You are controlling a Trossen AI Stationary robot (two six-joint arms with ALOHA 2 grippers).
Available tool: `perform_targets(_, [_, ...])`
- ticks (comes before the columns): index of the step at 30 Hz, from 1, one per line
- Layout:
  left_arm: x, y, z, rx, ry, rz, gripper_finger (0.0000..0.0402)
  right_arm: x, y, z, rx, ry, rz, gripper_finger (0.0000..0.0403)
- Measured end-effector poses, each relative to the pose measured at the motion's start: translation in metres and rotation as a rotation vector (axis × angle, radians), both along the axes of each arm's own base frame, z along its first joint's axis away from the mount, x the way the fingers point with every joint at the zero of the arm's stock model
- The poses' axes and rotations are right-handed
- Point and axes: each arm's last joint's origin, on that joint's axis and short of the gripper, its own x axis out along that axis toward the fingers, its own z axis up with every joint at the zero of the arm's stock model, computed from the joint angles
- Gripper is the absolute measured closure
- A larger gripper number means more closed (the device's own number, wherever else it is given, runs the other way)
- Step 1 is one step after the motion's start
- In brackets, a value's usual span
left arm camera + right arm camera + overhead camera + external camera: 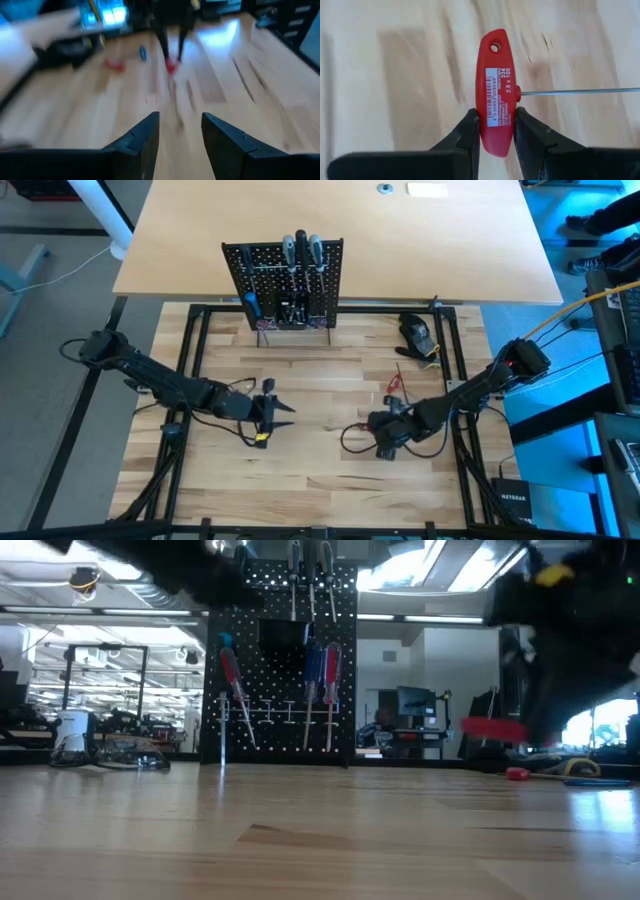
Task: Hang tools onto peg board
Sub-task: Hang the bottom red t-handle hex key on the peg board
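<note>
I had the right gripper (496, 131) pinched on the red T-handle hex key (494, 92), its fingers closed on the lower end of the handle so the hanging hole at the other end stayed clear. That grip made sense to me: the hole is what must slip over a peg, so I wanted it uncovered and pointing away from the fingers. The thin silver shaft stuck out sideways from the middle of the handle, well clear of the fingers.

From above, the right gripper (385, 430) sat over the right half of the slatted table (320, 480), with the peg board (285, 285) standing upright at the far edge, well apart from the key. Several screwdrivers already hung on its face, so I judged the job partly done and this key's trip to the board not yet made.

The left gripper (180, 137) moved over the left half of the table, fingers spread with nothing between them, out of the way of the right arm's path. A red-handled tool (396, 384) lay on the table between the right gripper and a dark mouse-like lump (417, 333) near the far right corner.
</note>
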Motion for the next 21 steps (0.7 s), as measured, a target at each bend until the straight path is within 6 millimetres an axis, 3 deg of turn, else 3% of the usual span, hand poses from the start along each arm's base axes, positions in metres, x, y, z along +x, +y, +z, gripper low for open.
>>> perform_targets(4, [0.013, -0.004, 0.014, 0.09, -0.051, -0.039, 0.0266, 0.022, 0.01, 0.02, 0.018, -0.233, 0.064, 0.0312])
perform_targets(10, [0.024, -0.016, -0.003, 0.178, -0.024, -0.103, 0.0266, 0.043, 0.017, 0.029, -0.027, -0.475, 0.131, 0.0312])
perform_targets(15, [0.031, -0.02, -0.021, 0.276, 0.027, -0.149, 0.0266, 0.053, 0.023, 0.028, 0.054, -0.54, 0.212, 0.031])
perform_targets(21, [0.04, -0.028, -0.027, 0.323, -0.035, -0.181, 0.0266, 0.062, 0.032, 0.018, 0.158, -0.555, 0.325, 0.0309])
